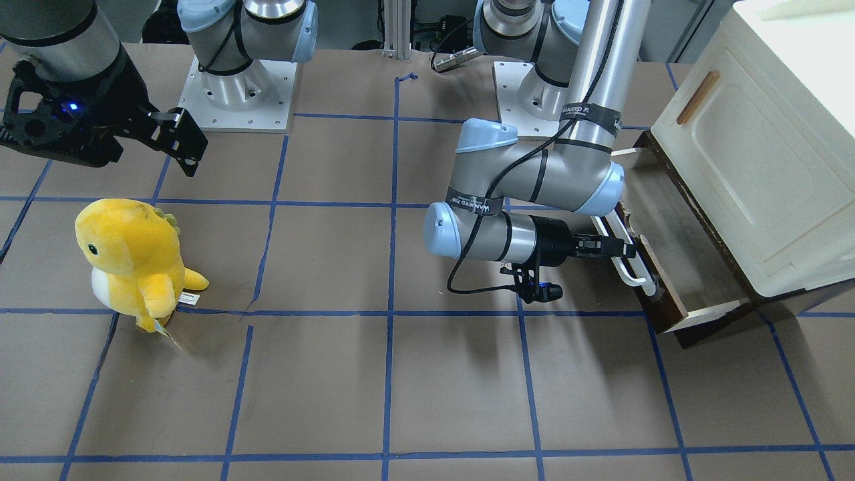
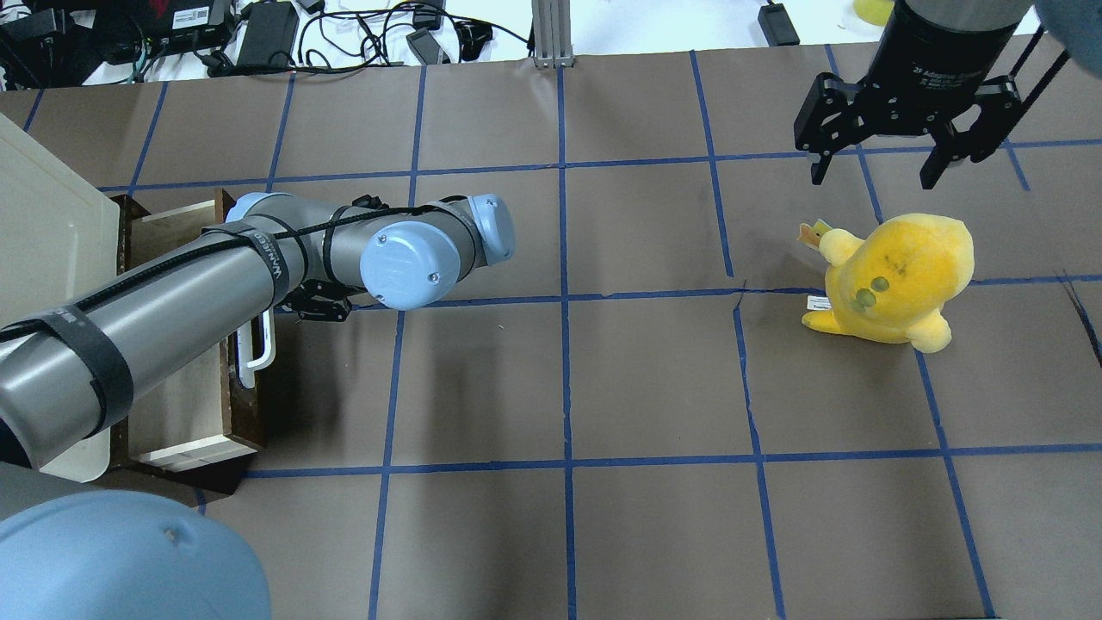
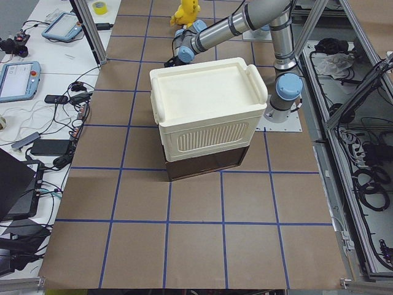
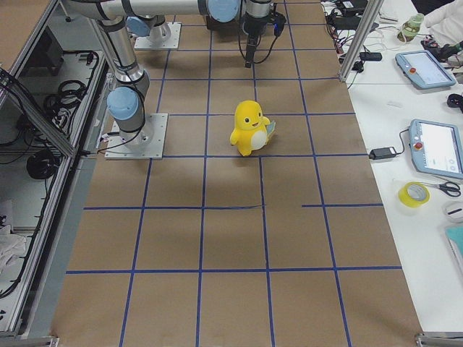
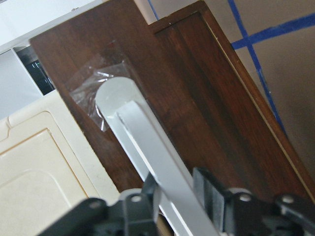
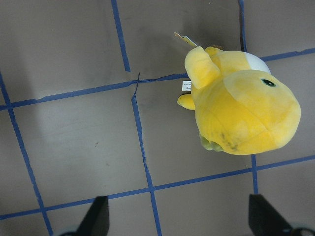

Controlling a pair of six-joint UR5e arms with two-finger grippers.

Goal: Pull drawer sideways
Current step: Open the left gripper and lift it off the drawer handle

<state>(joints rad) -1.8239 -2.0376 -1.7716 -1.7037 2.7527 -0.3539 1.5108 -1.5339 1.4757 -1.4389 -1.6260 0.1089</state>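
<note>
The drawer stands partly out of the cream cabinet, its pale inside showing behind the worn dark-brown front. My left gripper is opening around the long white bar handle. In the left wrist view the handle runs between the two black fingers, in front of the brown front. In the overhead view the drawer and handle lie partly under my left arm. My right gripper is open and empty, high above the table.
A yellow plush toy stands on the brown paper, below my right gripper; it also shows in the right wrist view. The cabinet door has a small tan handle. Blue tape lines grid the table.
</note>
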